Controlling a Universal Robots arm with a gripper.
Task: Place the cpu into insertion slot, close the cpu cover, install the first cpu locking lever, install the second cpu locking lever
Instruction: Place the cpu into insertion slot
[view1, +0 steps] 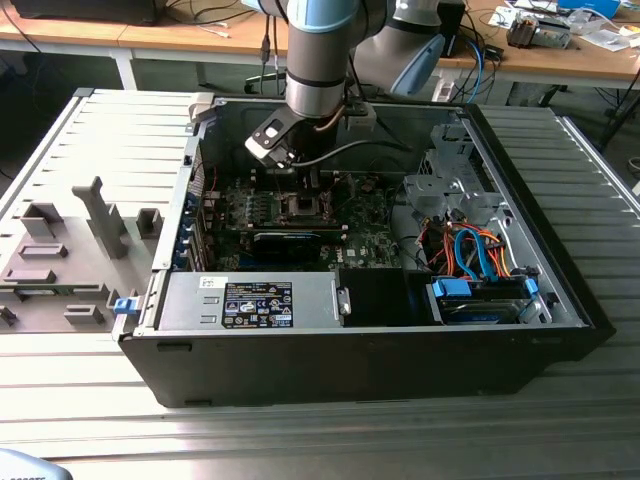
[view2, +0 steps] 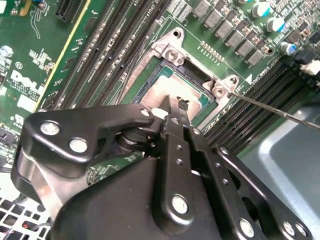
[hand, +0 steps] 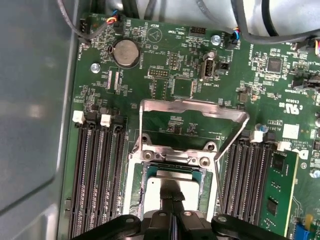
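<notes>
The cpu (hand: 159, 186) on the motherboard (hand: 150, 60), between memory slots (hand: 97, 175), inside the computer case (view1: 350, 370).

Exterior view: set high and well back from the insertion slot (view1: 303, 208), looking down into the open computer case (view1: 350, 370). Both wrist views: close above the insertion slot (view2: 172, 52) (hand: 172, 159), facing down; all three share it.

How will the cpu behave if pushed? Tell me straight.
The cpu is a thin flat plate with a metal top: probably stiff and light. Its smooth top may be slippery. Lying inside the socket, it likely won't slide sideways.
</notes>
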